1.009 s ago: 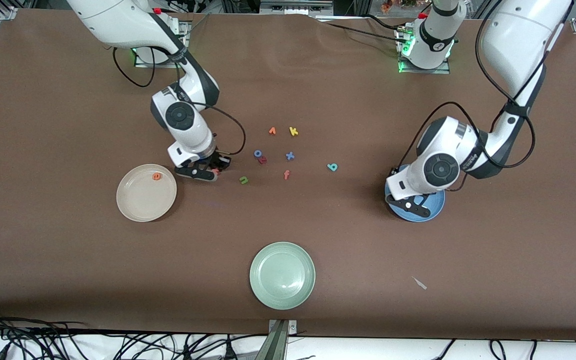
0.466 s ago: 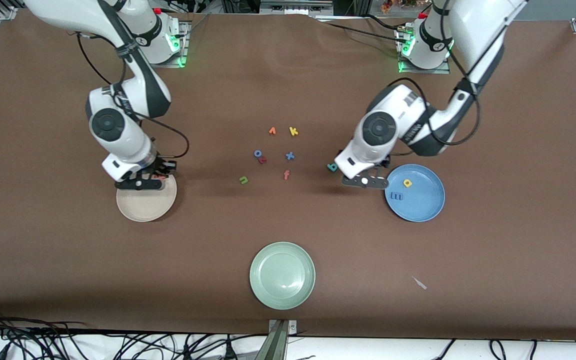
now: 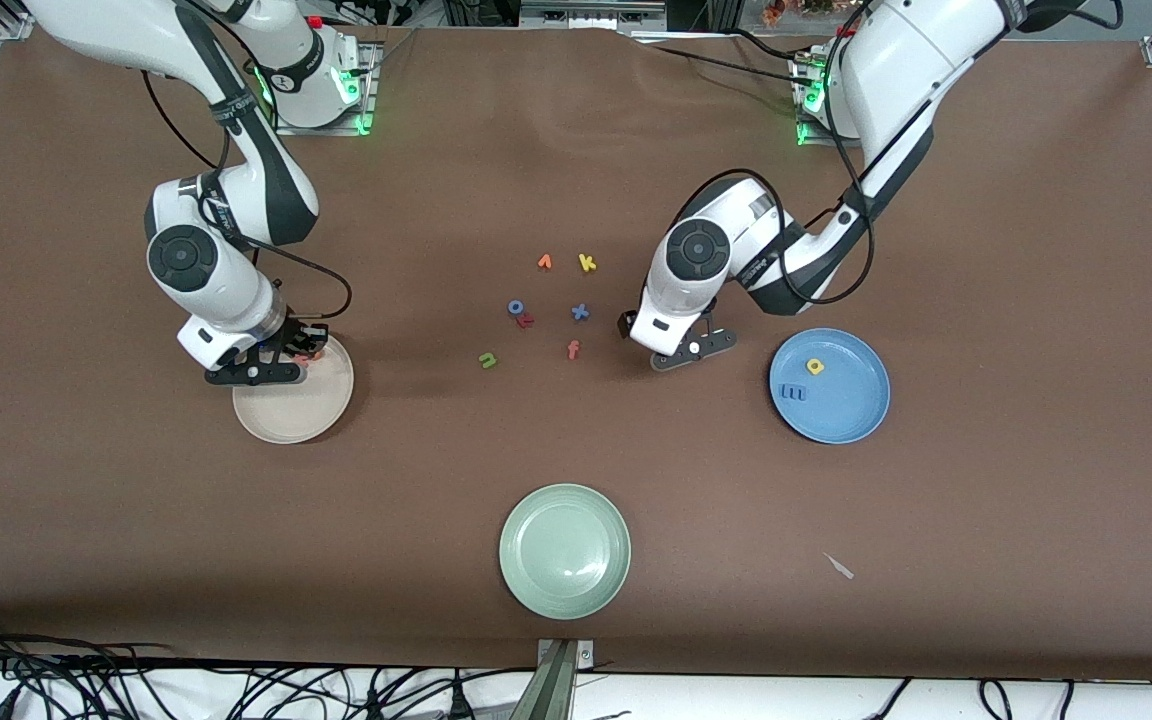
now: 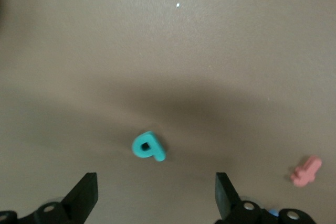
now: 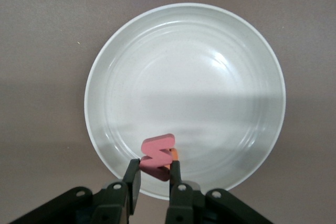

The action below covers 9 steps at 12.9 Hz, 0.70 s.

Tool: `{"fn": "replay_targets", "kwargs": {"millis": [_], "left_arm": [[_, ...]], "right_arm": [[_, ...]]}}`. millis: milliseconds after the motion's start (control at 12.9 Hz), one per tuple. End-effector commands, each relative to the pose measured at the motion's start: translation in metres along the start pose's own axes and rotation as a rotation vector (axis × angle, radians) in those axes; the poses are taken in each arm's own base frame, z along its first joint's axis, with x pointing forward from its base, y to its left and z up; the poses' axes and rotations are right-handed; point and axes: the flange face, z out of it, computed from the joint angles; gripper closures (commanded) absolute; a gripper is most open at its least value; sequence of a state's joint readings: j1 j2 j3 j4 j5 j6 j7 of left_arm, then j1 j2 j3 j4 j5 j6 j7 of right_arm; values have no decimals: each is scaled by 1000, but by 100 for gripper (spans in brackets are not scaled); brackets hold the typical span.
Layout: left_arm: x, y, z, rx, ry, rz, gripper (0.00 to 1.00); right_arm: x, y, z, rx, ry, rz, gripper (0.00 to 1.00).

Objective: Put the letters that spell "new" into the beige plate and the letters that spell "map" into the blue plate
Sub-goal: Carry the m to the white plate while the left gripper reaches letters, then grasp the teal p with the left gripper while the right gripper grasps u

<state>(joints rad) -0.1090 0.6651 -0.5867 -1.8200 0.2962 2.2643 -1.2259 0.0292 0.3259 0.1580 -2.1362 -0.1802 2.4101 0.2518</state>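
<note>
My right gripper point(image 5: 154, 165) is shut on the pinkish-red "w" point(image 5: 157, 151) and hangs over the rim of the beige plate point(image 3: 298, 412) at the side toward the robots' bases. A sliver of the orange "e" point(image 5: 175, 155) shows beside the "w", in the plate. The green "n" point(image 3: 487, 360) lies on the table. My left gripper point(image 4: 155, 192) is open over the teal "p" point(image 4: 148, 147), which the hand hides in the front view. The blue plate point(image 3: 851, 415) holds the yellow "a" point(image 3: 815, 366) and the blue "m" point(image 3: 793, 391).
Loose letters lie mid-table: orange one point(image 3: 544, 262), yellow "k" point(image 3: 587, 263), blue "o" point(image 3: 516, 307), a red one point(image 3: 525, 321), blue "x" point(image 3: 580, 312), orange-red "f" point(image 3: 573, 349). A pale green plate point(image 3: 565, 550) sits nearest the front camera.
My right gripper carried the "w" from near the loose letters to over the beige plate. My left gripper left the blue plate and moved over the teal "p".
</note>
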Motion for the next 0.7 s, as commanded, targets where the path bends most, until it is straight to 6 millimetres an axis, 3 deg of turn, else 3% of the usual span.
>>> {"fn": "replay_targets", "kwargs": {"millis": [0,310,621], "left_arm": [[-3,7,12,-25,-4,-92,8],[0,-4,29,6,-16,-102,17],[10,-13,44,13,11,-101,28]], "right_arm": [[10,-5,1,33,5,19,47],[14,-26,0,53,6,70,44],[23,-87,-7,108,14,205,44]]}}
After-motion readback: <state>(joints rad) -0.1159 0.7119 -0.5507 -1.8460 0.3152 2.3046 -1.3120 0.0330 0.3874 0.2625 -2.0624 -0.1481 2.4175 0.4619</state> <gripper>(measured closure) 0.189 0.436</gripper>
